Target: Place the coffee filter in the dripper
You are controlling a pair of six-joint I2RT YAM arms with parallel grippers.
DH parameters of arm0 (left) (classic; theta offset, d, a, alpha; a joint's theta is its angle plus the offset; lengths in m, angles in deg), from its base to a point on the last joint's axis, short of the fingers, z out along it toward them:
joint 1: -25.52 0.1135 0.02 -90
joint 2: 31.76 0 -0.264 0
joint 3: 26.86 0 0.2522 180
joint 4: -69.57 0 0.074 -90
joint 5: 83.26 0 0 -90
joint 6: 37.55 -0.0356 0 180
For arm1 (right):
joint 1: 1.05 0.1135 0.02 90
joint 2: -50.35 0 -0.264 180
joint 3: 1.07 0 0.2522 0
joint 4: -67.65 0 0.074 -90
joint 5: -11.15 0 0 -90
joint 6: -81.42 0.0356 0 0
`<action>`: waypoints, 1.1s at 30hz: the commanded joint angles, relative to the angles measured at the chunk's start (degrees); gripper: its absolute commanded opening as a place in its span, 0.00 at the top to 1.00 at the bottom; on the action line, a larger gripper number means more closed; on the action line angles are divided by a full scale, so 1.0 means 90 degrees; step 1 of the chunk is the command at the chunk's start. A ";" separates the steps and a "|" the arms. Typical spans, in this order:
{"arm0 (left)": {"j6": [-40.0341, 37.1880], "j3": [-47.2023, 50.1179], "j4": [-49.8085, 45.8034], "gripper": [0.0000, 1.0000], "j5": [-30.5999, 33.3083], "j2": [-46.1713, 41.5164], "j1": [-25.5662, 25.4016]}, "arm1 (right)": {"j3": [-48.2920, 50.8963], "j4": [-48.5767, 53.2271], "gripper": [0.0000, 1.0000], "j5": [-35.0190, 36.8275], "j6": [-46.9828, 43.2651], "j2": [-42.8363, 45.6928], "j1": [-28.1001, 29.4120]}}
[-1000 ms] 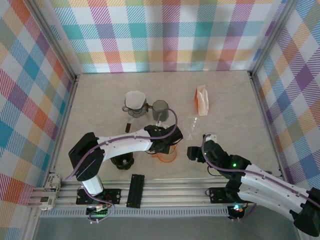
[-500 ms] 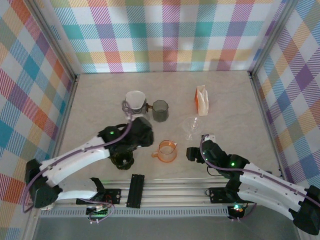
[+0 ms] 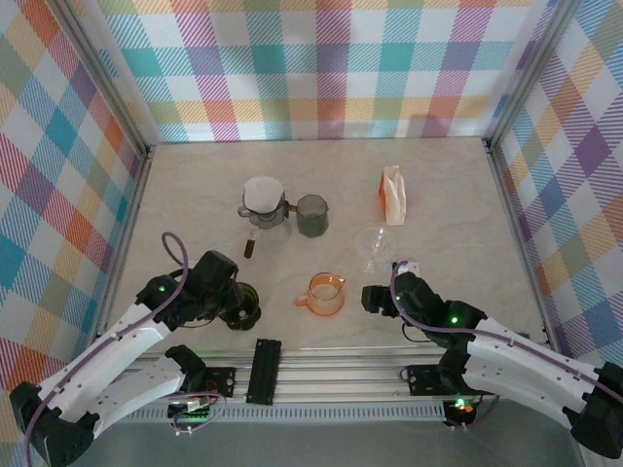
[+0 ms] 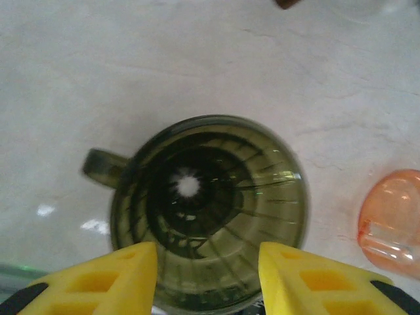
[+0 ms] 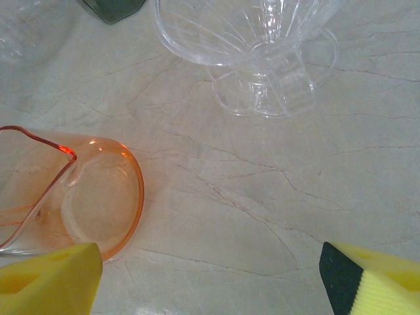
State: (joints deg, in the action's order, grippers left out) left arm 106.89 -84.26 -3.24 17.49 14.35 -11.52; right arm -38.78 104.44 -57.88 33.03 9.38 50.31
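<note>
**A:** From above, where's the filter [image 3: 261, 194]?
**B:** It looks seated in the grey dripper [image 3: 265, 220], at the back of the marble surface [image 3: 458, 195]. It's thin, light paper that crushes easily, so pinch its rim gently. The checked walls [image 3: 331, 68] leave little room.
**A:** Left wrist?
**B:** The left end effector [image 4: 209, 257] is spread over a dark dripper [image 4: 209, 197] and holds nothing.
**A:** Right wrist?
**B:** The right end effector [image 5: 209, 262] is spread wide and empty, near an orange jug [image 5: 72, 197].

I look all over, and I can't read any words, numbers or signs on anything here
</note>
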 commanded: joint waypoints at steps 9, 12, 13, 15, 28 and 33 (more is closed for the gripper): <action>0.1001 0.0444 -0.0562 0.57 -0.0112 -0.0191 0.0121 | 0.0074 0.0017 0.12 0.0070 0.0073 0.0282 -0.0021; 0.0983 0.0564 -0.0492 0.58 -0.0148 -0.0069 0.0121 | 0.0063 0.0036 0.12 0.0084 0.0066 0.0292 -0.0021; 0.0974 0.0589 -0.0443 0.58 -0.0146 -0.0038 0.0121 | 0.0063 0.0037 0.12 0.0101 0.0056 0.0289 -0.0016; 0.0945 0.0670 -0.0320 0.58 -0.0116 0.0020 0.0121 | 0.0063 0.0031 0.12 0.0110 0.0065 0.0288 -0.0021; 0.0741 0.0903 0.0454 0.80 0.0069 0.0669 0.0140 | 0.0063 0.0083 0.12 0.0101 0.0104 0.0302 -0.0022; 0.0624 0.0903 0.0477 0.92 0.0072 0.0605 0.0141 | 0.0068 0.0093 0.12 0.0119 0.0111 0.0331 -0.0015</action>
State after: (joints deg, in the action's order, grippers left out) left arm 113.84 -77.27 1.70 17.51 19.83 -10.69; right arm -38.76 104.68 -57.77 33.05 11.69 50.31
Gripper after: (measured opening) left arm 0.090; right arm 0.877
